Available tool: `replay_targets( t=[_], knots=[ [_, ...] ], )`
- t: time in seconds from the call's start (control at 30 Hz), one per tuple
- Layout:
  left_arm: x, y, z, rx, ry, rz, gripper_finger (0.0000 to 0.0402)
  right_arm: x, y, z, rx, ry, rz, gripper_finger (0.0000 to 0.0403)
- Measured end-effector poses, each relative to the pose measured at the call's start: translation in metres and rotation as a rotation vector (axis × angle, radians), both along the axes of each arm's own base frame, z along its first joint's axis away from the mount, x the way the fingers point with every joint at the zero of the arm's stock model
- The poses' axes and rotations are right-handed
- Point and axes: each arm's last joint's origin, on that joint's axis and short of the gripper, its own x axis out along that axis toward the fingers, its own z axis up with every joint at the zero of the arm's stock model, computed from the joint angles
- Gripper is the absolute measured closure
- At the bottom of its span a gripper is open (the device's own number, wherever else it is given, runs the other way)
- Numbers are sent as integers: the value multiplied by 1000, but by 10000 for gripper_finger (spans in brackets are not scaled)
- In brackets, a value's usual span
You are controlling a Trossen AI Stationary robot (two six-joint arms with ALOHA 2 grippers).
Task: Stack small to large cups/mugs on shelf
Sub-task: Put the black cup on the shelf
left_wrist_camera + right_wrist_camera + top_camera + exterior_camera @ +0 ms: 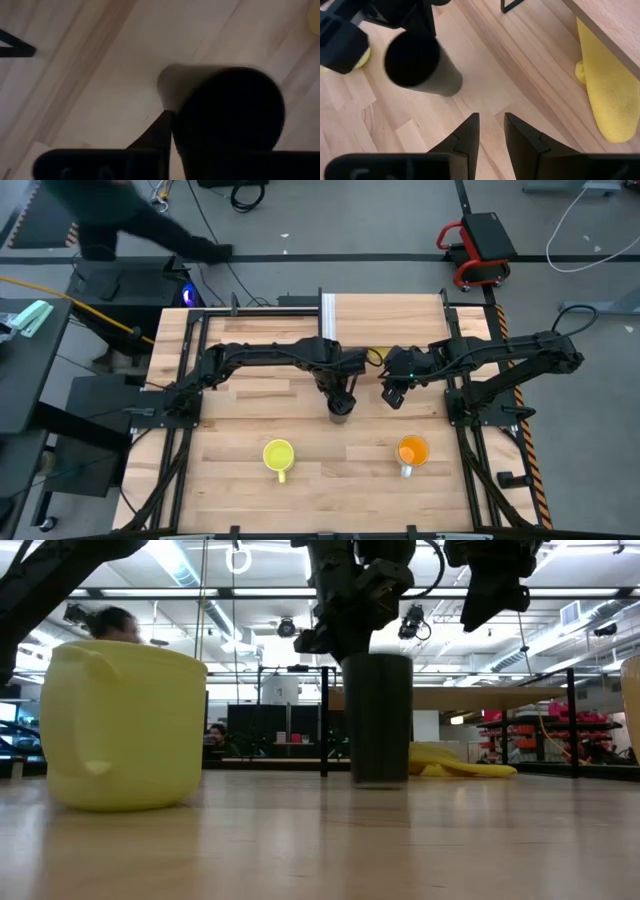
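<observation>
The tall black cup (pixel 341 410) stands upright on its base on the table's middle (pixel 380 720). My left gripper (pixel 340 392) is right above it, at its rim (pixel 345 640). My right gripper (pixel 393 395) hangs empty above the table to the cup's right, its fingers almost together (pixel 492 120). The yellow mug (pixel 278 455) and the orange mug (pixel 412 450) stand nearer the table's near edge. The shelf (pixel 390 320), with its white end panel (pixel 328 315), stands at the far side. My left gripper comes at the black cup from above, pointing down. One finger (pixel 157 132) lies against the outside of the rim (pixel 175 112). The other finger is hidden in the dark of the cup's mouth. The cup stays upright with its base on the table.
A flat yellow floppy object (pixel 605 95) lies on the table under the shelf's edge, behind the cup. Thin dark shelf posts (pixel 324 720) stand beyond the cup. A person (pixel 130 220) is beyond the table's far left corner.
</observation>
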Motion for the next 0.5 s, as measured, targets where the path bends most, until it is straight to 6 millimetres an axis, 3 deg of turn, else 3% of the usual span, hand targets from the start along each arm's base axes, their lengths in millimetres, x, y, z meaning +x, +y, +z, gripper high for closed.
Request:
replay_targets(
  t=[0.3, 0.5],
  knots=[
    [0, 7, 49, -14, -139, 7, 392, 0, 0, 0, -3, 0, 1, 305],
    [-12, 31, 50, -18, -72, 65, 392, -3, -1, 3, -28, -15, -4, 305]
  ],
)
